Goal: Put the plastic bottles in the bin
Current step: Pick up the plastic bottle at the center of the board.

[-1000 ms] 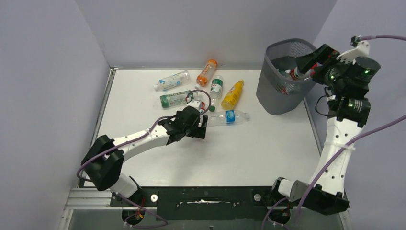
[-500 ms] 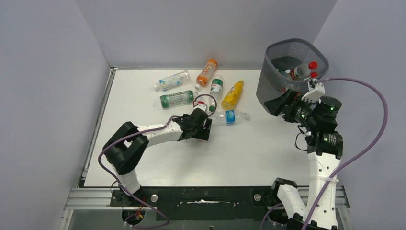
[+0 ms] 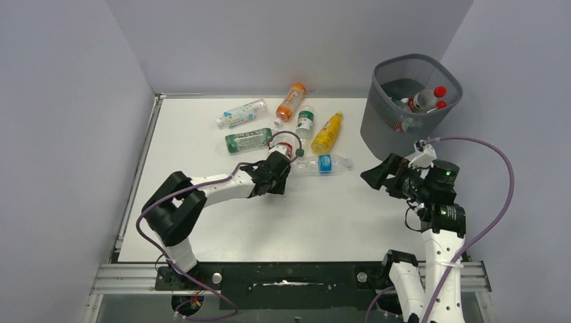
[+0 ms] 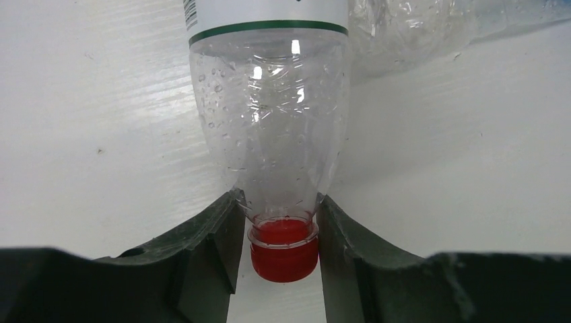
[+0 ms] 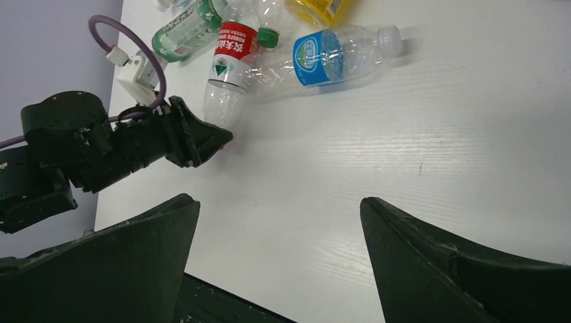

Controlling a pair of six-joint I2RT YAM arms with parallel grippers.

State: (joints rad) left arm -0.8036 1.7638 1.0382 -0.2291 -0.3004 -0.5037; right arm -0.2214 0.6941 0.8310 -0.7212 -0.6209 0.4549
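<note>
Left wrist view: left hand [image 4: 279,200] clenched on the neck of a clear, red-capped plastic bottle [image 4: 269,128] lying on the white bench [image 4: 101,134]. Right hand [image 5: 279,202] spread, empty. Beyond it, the dark grey wire-mesh bin [image 3: 387,134] holds red-capped bottles [image 3: 425,99].

White table [image 3: 323,215]. Seven bottles lie flat, clustered toward 12 o'clock: clear bottle [image 3: 242,113], orange bottle [image 3: 291,101], green-labelled bottle [image 3: 305,122], yellow bottle [image 3: 327,132], green bottle [image 3: 248,140], red-labelled bottle [image 5: 230,54], blue-labelled bottle [image 3: 324,163]. Wire bin [image 3: 390,134] stands at 2 o'clock.
</note>
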